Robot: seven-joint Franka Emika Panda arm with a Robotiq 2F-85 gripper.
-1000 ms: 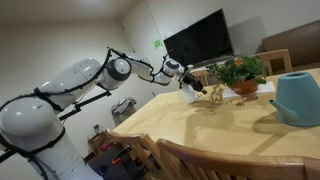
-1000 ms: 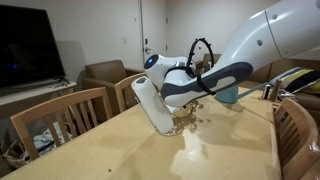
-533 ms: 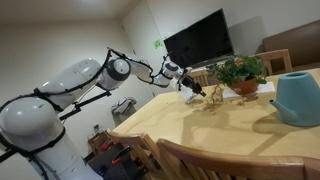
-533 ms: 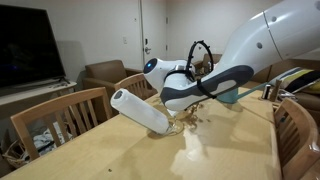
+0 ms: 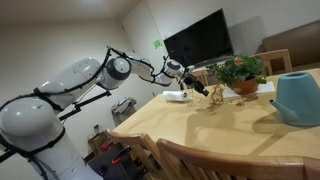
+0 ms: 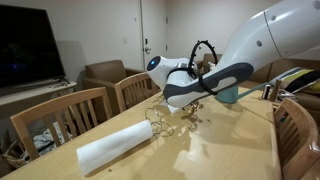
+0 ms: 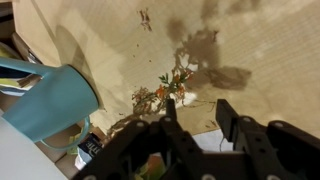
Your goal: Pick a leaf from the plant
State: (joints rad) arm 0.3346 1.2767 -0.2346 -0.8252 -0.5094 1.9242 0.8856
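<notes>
Since the gripper [image 5: 197, 89] hangs just short of the plant [image 5: 238, 70] with its jaws spread, ease toward one outer leaf [image 5: 221, 70], pinch it alone, then pull gently.

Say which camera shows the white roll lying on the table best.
The exterior view where the white roll lies whole and close on the table. In an exterior view from farther off it is a small white sliver; the wrist view does not clearly show it.
</notes>
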